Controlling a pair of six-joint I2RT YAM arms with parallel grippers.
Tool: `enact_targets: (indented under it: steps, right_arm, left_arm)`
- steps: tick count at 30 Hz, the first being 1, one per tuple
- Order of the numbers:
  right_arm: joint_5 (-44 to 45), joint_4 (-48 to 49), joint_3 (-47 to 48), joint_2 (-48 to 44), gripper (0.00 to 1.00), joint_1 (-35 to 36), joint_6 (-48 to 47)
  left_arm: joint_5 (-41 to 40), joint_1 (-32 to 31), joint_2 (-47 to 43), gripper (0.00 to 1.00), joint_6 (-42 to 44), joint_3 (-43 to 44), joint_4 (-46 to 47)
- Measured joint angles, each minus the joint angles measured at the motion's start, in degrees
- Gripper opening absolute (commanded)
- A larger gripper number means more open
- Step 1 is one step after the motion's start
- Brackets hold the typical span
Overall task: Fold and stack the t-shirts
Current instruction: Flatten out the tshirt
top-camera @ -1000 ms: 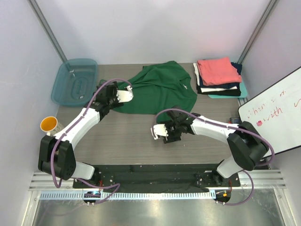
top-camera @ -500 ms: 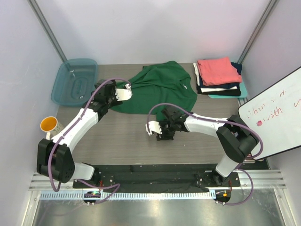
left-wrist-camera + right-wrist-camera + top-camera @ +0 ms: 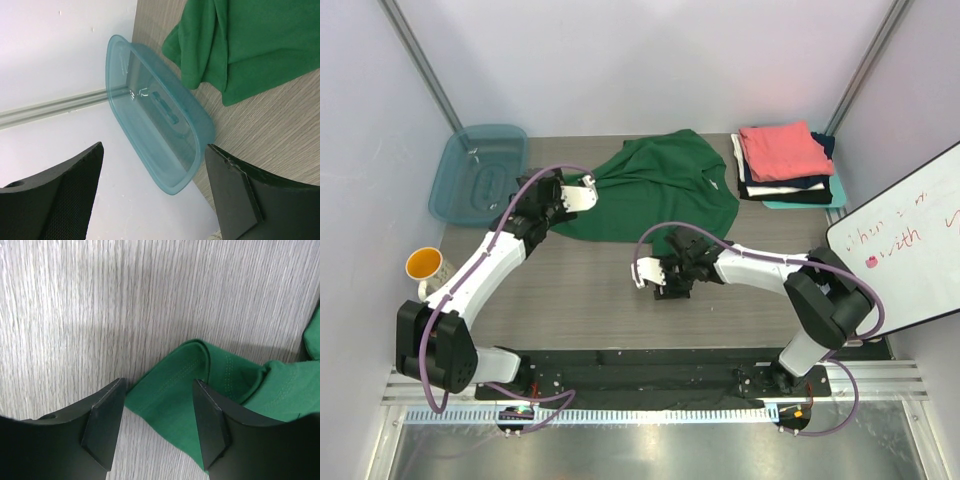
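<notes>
Beyond both sets of jaws, across the far half of the table (image 3: 590,300), the dark green t-shirt (image 3: 660,185) lies spread but rumpled. It is not yet folded, so it looks like the piece in hand. Well off to the outer side of the right arm sits the stack of folded shirts (image 3: 785,160), coral-pink on top, parked in the far corner, probably so the middle stays free for folding. The teal tub (image 3: 160,125) shows straight ahead through the gap of the left gripper (image 3: 154,150), with the shirt's sleeve just off to one side of that gap.

The left jaws stand wide apart with nothing between them. They hover beside the sleeve edge, seemingly lined up to take that side. The right gripper (image 3: 157,390) is low over the wood, its jaws also apart. They straddle a doubled-over flap (image 3: 175,395) of the green cloth without pinching it. That placement suggests a grasp being set up, so the near edge can be lifted and the shirt pulled flat.
</notes>
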Motion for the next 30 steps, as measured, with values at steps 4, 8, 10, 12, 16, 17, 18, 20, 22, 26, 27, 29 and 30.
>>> enact_targets:
  steps: [4, 8, 10, 12, 16, 17, 18, 20, 22, 26, 27, 29, 30]
  right_arm:
    - [0.85, 0.00, -0.83, -0.72, 0.59, -0.20, -0.15]
    - [0.44, -0.26, -1.05, -0.79, 0.42, -0.46, -0.39]
    - [0.35, -0.83, -1.07, -0.61, 0.27, -0.57, -0.52]
    - [0.39, -1.09, -1.05, -0.42, 0.03, -0.68, -0.96]
    - [1.33, -1.46, -0.74, -0.26, 0.01, -1.07, -1.55]
    - [2.01, -2.08, -0.37, -0.20, 0.01, -1.11, -1.70]
    - [2.60, -2.99, 0.13, -0.02, 0.01, -1.22, -1.81]
    - [4.46, -6.62, 2.25, 0.61, 0.01, -1.57, -1.81]
    - [6.25, -10.49, 4.50, 0.72, 0.01, -2.47, -1.77]
    - [9.79, -15.72, 9.73, -2.05, 0.01, -4.31, -1.97]
    - [10.51, -16.41, 10.75, -3.23, 0.01, -4.61, -2.08]
    - [12.39, -18.34, 13.25, -6.10, 0.01, -5.44, -2.36]
    - [13.79, -19.08, 14.67, -8.04, 0.01, -5.92, -2.78]
  left_arm:
    - [0.04, 0.13, 0.00, 0.82, 0.04, 0.15, 0.00]
    - [0.09, 0.13, 0.00, 0.82, 0.17, 0.48, 0.00]
    - [0.09, 0.13, 0.00, 0.81, 0.20, 0.81, 0.00]
    - [0.09, 0.13, 0.00, 0.81, 0.17, 0.98, 0.02]
    - [0.09, 0.13, 0.00, 0.75, 0.17, 1.01, 0.02]
    - [0.20, 0.15, 0.00, 0.73, 0.15, 1.01, 0.00]
    - [0.26, 0.17, 0.00, 0.73, 0.11, 1.01, 0.00]
    - [0.79, 0.24, -0.02, 0.74, 0.13, 0.83, 0.07]
    - [1.99, 0.31, -0.24, 0.77, 0.09, -0.04, 0.00]
    - [5.66, 0.35, -0.48, 0.81, 0.46, -3.80, -0.72]
    - [6.49, 0.35, -0.48, 0.81, 0.74, -4.50, -1.22]
    - [8.48, 0.35, -0.35, 0.82, 1.33, -5.73, -2.47]
    - [9.57, 0.35, -0.20, 0.82, 1.70, -6.12, -2.99]
